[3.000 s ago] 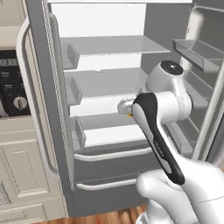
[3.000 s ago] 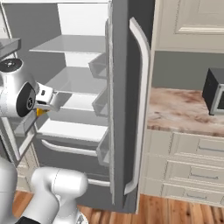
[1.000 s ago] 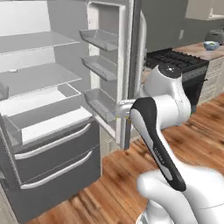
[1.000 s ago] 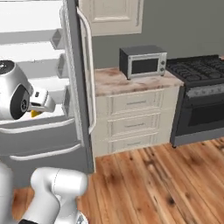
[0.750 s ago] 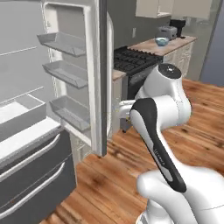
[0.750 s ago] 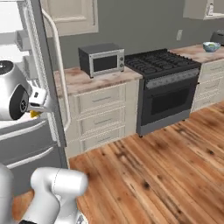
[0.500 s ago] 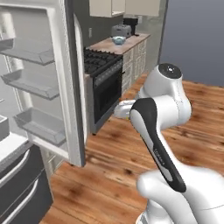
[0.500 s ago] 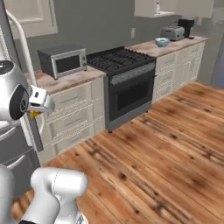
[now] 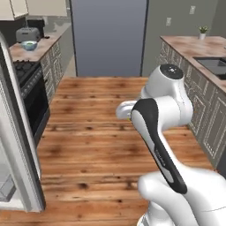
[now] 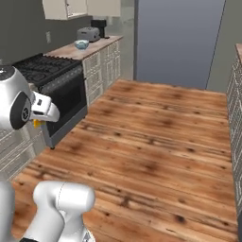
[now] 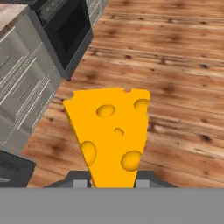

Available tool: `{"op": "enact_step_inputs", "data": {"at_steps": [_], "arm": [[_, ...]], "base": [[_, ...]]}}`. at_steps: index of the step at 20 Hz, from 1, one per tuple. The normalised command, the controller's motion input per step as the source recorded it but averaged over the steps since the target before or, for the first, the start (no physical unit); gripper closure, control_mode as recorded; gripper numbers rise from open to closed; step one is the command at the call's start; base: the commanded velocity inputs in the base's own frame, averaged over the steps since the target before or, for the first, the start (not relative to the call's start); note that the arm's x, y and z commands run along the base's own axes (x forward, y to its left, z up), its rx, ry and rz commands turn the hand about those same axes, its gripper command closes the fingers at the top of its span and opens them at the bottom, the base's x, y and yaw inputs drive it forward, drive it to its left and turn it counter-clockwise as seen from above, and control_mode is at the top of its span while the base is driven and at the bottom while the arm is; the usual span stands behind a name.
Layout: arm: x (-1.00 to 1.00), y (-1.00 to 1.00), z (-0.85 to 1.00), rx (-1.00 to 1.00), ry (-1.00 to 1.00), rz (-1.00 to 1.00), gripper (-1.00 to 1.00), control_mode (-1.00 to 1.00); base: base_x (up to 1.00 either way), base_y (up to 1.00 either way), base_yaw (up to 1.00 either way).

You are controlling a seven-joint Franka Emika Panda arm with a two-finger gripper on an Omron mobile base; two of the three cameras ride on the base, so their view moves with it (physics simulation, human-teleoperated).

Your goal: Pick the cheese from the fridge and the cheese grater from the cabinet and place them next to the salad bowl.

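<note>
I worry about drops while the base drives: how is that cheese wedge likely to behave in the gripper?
The cheese keeps straight edges between the fingers, so it is probably stiff. It is pinched at its narrow end with the wide end out, so it might pivot. Its surface looks smooth, possibly slippery.

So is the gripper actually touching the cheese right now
Touching. In the hand view the cheese wedge sits squeezed between the gripper fingertips, its narrow end pinched with no gap on either side.
</note>
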Motion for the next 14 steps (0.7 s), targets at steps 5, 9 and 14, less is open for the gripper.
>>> {"op": "enact_step_inputs", "data": {"at_steps": [5,9,14], "arm": [[0.0,0.0,0.0,0.0,0.0,0.0,1.0,1.0],[0.0,0.0,0.0,0.0,0.0,0.0,1.0,1.0],[0.0,0.0,0.0,0.0,0.0,0.0,1.0,1.0]], "base": [[0.5,0.07,-0.27],[0.65,0.1,-0.15],[0.72,0.14,-0.13]]}}
